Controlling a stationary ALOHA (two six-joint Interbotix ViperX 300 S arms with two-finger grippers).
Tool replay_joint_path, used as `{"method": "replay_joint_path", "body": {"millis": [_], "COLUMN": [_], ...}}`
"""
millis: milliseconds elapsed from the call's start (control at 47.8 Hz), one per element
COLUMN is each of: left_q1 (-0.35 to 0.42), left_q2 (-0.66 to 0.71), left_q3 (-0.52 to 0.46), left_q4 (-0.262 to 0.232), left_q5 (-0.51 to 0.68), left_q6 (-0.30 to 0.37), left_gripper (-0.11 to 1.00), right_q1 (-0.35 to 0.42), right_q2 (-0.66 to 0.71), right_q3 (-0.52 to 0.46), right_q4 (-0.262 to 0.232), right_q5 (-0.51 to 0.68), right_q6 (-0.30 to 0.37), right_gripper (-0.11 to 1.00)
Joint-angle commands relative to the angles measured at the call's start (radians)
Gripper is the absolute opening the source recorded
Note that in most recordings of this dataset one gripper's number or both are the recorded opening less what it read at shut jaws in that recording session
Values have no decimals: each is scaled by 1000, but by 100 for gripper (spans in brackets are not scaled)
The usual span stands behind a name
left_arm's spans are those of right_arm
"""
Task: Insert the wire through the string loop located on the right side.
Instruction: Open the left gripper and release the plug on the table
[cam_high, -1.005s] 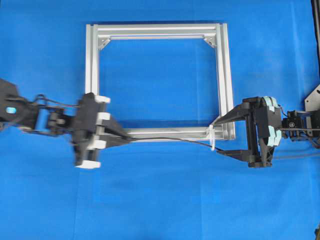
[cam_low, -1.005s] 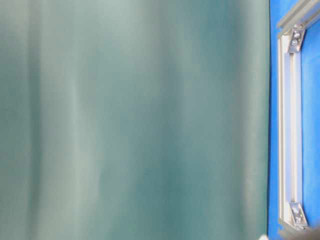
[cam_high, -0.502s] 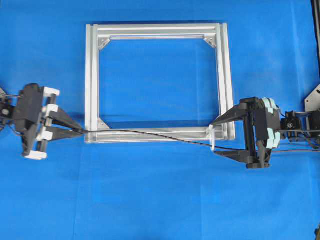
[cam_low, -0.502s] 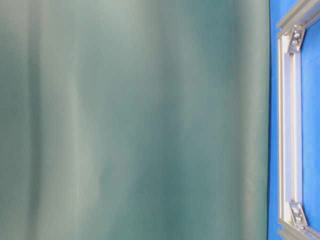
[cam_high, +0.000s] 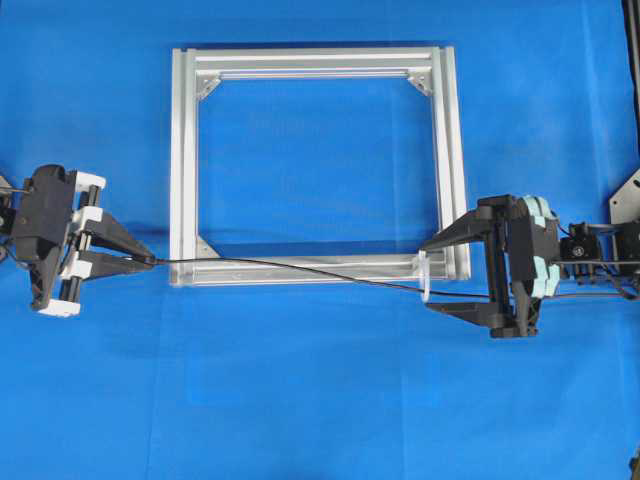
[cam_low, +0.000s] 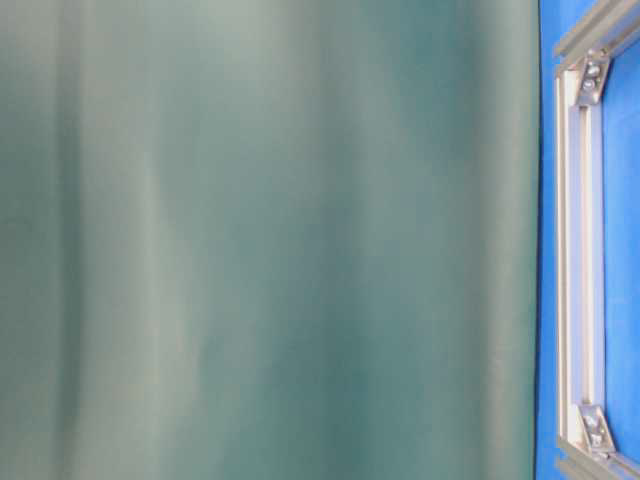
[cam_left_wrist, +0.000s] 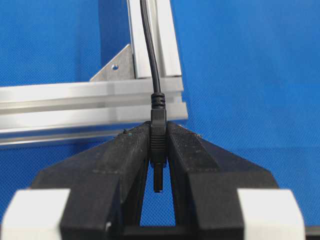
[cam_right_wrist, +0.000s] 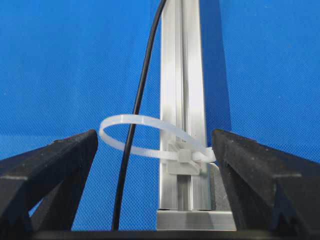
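Since half a second ago, the left gripper (cam_high: 150, 260) has drawn slightly farther left, clamped on the plug of the long thin black wire (cam_high: 300, 269). That wire runs along the silver aluminium frame (cam_high: 184, 160) and passes through the small whitish translucent cable-tie loop (cam_right_wrist: 150, 136). Wide open, the right gripper (cam_high: 428, 276) straddles the loop, holding nothing.

The frame (cam_high: 315, 165) lies on the desk (cam_high: 320, 400) toward its far edge. The wire (cam_high: 300, 268) runs along the frame's near bar, passing through the loop (cam_high: 425, 277) at the frame's near right corner.
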Motion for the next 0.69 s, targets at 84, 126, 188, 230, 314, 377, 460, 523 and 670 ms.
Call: {"method": "replay_joint_path", "body": {"millis": [84,126,188,230,314,377,460,523,670], "left_q1": [9,15,20,25,37,46,48,48,48], "left_q2": [2,2,2,2,2,2,0,-5,-38], "left_q3": [-18,-18,-20,-21,-21,-21,-21,-23,-40], "left_q4": [2,2,2,2,2,2,2,2,2], "left_q5": [3,9,21,31,44,48,48,52,66], "left_q6": [-11,-12,-17,-18,-18,-18,-18,-18,-17], "left_gripper": [11,20,38,53,77,89,91,87,89], "right_q1": [2,0,2,2,0,2,0,2,2], "right_q2": [-17,-17,-17,-17,-18,-21,-28,-37,-83], "right_q3": [-14,-14,-14,-14,-14,-14,-14,-14,-14], "right_q4": [0,0,0,0,0,0,0,0,0], "right_q5": [-3,-3,-3,-3,-3,-5,-3,-2,28], "right_q6": [-2,-2,-2,-2,-2,-2,-2,-3,-12], "right_gripper": [89,89,89,89,89,89,89,89,89]}}
